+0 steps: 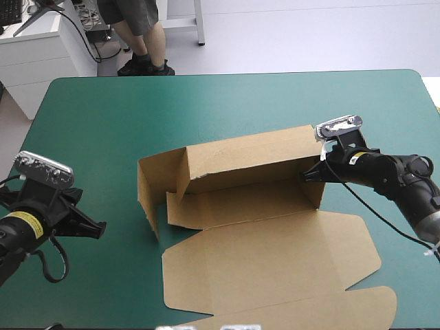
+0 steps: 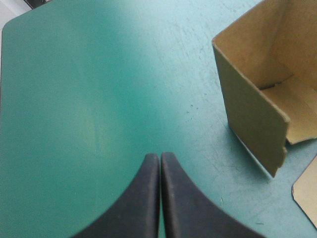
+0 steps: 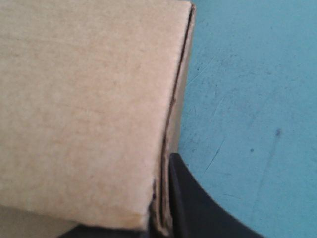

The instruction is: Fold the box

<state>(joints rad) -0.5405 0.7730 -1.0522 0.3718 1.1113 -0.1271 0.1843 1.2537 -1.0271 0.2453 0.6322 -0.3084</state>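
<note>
Brown box (image 1: 240, 161) walls up; right jaws clamp its end wall (left jaws closed, empty).

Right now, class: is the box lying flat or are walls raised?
Partly raised: the box has back and end walls upright; its lid lies flat.

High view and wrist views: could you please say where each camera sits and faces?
High view: above and behind the robot, facing down at the box; left tool and right tool show.
Left wrist view: above that wrist, along the shut left tool over the teal-green cover.
Right wrist view: above that wrist, along the right tool, shut on the box.
High and left wrist views share the box's end wall.
</note>
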